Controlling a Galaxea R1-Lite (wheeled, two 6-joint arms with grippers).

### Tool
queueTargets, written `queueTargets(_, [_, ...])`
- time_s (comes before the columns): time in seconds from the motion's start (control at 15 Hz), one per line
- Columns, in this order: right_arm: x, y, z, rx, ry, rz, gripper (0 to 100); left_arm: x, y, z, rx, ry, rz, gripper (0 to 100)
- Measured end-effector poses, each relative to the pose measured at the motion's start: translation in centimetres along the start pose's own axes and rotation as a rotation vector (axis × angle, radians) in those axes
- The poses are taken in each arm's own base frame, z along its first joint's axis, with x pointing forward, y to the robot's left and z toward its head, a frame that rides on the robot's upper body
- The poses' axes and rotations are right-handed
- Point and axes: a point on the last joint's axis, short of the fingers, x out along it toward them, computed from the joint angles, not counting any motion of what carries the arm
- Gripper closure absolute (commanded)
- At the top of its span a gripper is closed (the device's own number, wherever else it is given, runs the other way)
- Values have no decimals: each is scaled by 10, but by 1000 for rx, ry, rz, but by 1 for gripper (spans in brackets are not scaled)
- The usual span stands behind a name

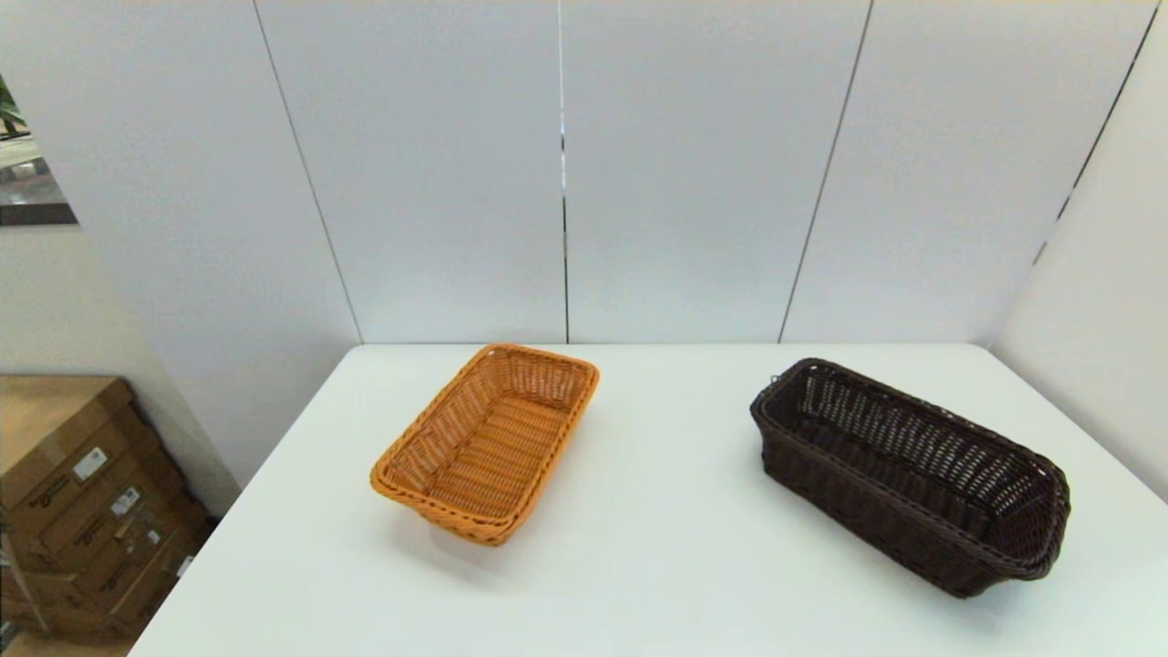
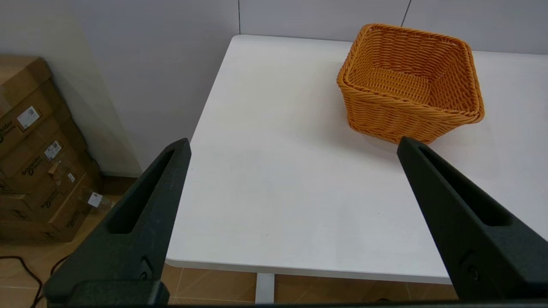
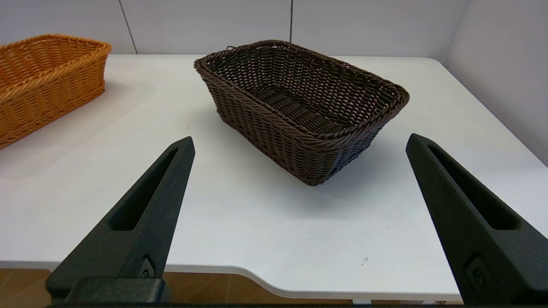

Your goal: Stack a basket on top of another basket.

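A: Dark brown, almost black, rectangular woven wicker basket (image 1: 912, 474) with open-weave sides and braided rim: on the right half of the white desk (image 1: 657, 547), upright, long axis running diagonally from the back toward the near right corner. Nothing visible inside.

B: And the orange-tan rectangular woven wicker basket (image 1: 488, 440) with flared sides?

A: On the left half of the same desk, upright, angled the other way, far end toward the back wall. Well apart from the dark one, bare desk between. Not stacked yet.

B: Arms?

A: Out of the head view entirely. Left gripper (image 2: 293, 145) held back at the near left edge of the desk, jaws wide apart, clamped on nothing, facing the orange basket (image 2: 406, 85) from a distance. No contact.

B: Right side?

A: Right gripper (image 3: 299, 143) back at the near edge too, jaws spread wide, gripping nothing. Dark basket (image 3: 304, 111) straight ahead between the two black fingers (image 3: 141, 214), near corner pointing this way, apart from the fingertips. Edge of the orange basket (image 3: 47, 81) off to one side.

B: Surroundings?

A: Pale wall panels (image 1: 566, 164) behind the desk; stacked brown cardboard boxes (image 1: 82, 511) on the floor past the left edge, printing on them probably labels, too small to read.
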Motion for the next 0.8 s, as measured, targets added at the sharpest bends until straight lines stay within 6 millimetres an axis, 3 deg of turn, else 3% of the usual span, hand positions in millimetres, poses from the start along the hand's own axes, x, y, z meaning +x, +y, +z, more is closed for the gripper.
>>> queueTargets(0.8, [0, 0, 0, 0, 0, 0, 0, 0, 0, 0, 0, 0, 0, 0])
